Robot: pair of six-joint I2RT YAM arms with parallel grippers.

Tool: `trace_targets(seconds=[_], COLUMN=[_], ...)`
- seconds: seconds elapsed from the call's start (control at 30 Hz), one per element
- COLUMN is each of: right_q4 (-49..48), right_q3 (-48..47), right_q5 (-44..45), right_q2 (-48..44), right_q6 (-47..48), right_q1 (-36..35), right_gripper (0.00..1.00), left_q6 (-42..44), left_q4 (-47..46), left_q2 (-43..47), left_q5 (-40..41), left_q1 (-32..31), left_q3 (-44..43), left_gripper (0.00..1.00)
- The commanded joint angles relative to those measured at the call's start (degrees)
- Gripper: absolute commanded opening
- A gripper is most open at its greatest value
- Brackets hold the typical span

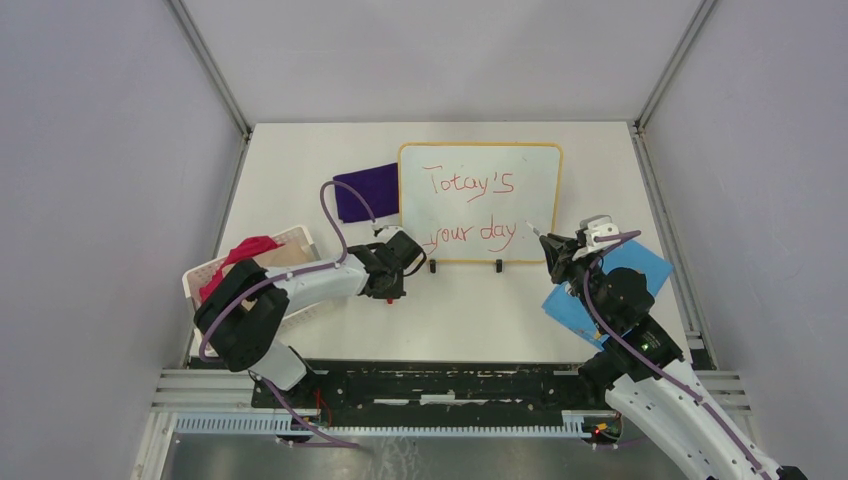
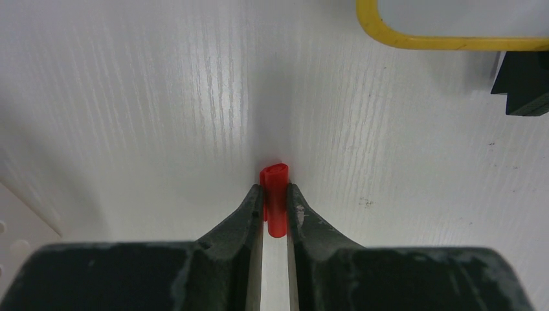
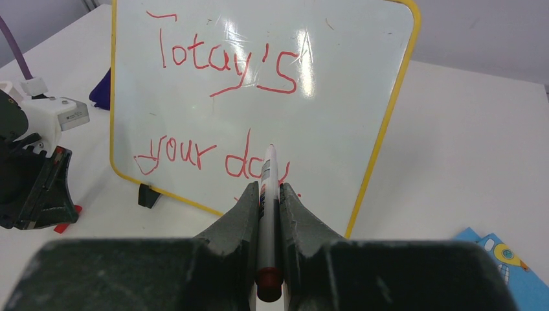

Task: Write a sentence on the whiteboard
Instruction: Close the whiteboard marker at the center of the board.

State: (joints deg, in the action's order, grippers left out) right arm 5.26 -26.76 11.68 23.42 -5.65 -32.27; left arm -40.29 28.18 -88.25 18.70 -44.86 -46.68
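The whiteboard [image 1: 480, 200] stands at the table's back middle on two black feet; it also fills the right wrist view [image 3: 259, 97]. The sentence [image 1: 470, 205] is in red, two lines, "Totay's your day", also seen in the right wrist view [image 3: 220, 65]. My right gripper [image 3: 269, 189] is shut on a white marker [image 3: 267, 194], its tip close to the board by the word "day". It shows in the top view [image 1: 556, 250] at the board's lower right corner. My left gripper [image 2: 275, 191] is shut on a red marker cap [image 2: 274, 188], low over the table by the board's lower left corner [image 1: 392, 290].
A purple cloth [image 1: 366, 192] lies left of the board. A white basket [image 1: 300, 240] with a red cloth [image 1: 240, 255] sits at the left. A blue card [image 1: 640, 265] lies under my right arm. Grey walls enclose the table.
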Motion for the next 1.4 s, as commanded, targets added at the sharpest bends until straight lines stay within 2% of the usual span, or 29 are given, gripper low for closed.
trace_targets(seconds=[0.0,0.37,0.7,0.83,1.07,1.37], right_q4=[-1.3,-0.6,-0.5,-0.2,0.5,0.6], right_q3=[-1.0,-1.2,-1.0,-1.1,-1.1,-1.1], right_q5=[0.2,0.7,0.6,0.7,1.2,1.4], right_q2=[0.1,-0.7,-1.1,-1.2,-1.7,-1.8], right_q6=[0.6,0.7,0.7,0.6,0.9,1.0], right_q1=[-0.3,-0.3,-0.3,-0.3,-0.3,-0.3], right_gripper=[0.0,0.0,0.0,0.0,0.0,0.0], left_q6=[-3.1,-2.3,0.6,2.2,3.2,3.4], left_q4=[-0.1,0.9,1.9,2.1,2.0,1.7], left_q2=[-0.6,0.6,0.6,-0.8,-2.9,-4.3], left_q5=[3.5,2.8,1.8,0.4,-1.9,-2.3], left_q1=[-0.1,-0.1,0.0,0.5,1.8,2.0], left_q3=[-2.7,-1.7,-2.5,-3.2,-2.7,-2.0], left_gripper=[0.17,0.47,0.63,0.63,0.47,0.45])
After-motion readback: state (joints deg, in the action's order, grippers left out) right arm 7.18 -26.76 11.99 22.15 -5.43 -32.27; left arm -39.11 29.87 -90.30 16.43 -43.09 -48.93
